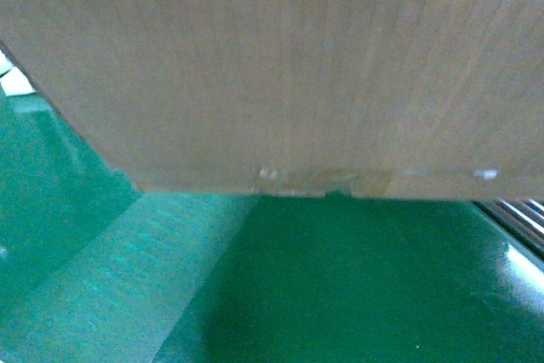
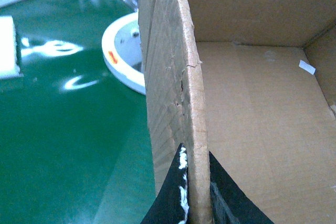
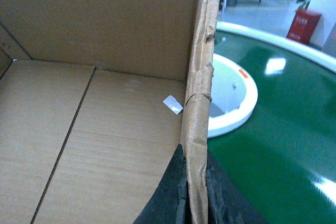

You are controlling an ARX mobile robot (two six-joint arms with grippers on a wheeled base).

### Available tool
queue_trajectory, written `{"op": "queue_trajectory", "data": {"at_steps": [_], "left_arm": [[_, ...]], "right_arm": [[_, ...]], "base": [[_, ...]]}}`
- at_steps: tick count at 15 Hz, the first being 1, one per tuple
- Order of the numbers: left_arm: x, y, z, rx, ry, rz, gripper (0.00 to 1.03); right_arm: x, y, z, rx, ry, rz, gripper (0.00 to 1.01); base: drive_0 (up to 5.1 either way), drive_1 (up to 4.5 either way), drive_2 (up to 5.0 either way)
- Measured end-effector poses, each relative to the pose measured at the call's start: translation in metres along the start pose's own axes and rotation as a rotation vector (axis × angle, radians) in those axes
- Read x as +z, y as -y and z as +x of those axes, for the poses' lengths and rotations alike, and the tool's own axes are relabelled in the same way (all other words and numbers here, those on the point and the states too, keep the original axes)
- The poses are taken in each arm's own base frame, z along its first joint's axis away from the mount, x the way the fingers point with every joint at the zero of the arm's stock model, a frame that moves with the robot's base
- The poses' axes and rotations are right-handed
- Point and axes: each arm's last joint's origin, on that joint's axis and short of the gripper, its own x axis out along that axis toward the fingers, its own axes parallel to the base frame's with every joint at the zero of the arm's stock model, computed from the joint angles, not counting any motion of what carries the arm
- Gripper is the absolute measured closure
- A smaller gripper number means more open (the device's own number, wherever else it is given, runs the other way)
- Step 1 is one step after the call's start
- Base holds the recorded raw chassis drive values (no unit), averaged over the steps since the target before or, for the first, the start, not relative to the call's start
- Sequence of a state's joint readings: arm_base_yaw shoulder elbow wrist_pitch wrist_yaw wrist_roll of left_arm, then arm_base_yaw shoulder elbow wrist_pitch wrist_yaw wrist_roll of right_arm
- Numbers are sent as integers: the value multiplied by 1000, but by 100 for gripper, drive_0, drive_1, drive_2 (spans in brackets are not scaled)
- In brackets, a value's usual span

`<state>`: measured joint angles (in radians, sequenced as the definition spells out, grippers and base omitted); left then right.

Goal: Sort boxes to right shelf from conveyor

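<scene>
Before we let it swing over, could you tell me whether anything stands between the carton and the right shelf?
Nothing visible does. The carton is pinched by its walls in the left hand and right hand, over the green conveyor. Only a sliver of steel rack shows at the right edge; the carton hides most of the head view.

Brown corrugated carton point(image 1: 280, 65) is showing fine vertical ribbing and a pale glossy tape patch at 6 o'clock, glossy green belt point(image 1: 357, 286) is reflecting white glare, white inner rim point(image 3: 236, 98) is bearing a small red mark, and black gripper fingers point(image 2: 176, 198) are showing white flecks.
</scene>
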<state>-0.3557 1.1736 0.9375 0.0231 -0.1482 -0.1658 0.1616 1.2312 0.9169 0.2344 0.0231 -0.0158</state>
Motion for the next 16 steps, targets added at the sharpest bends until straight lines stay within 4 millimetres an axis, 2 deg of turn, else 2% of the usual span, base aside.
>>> {"op": "queue_trajectory", "data": {"at_steps": [6,16], "left_arm": [[15,5,-10,-4,70,15,101],[12,5,-7,-2,51,20,101]], "right_arm": [[20,2,-11,-13,100,-21,98],[15,2,-9,-12,79,-27,98]], "base": [[0,0,0],[0,0,0]]}}
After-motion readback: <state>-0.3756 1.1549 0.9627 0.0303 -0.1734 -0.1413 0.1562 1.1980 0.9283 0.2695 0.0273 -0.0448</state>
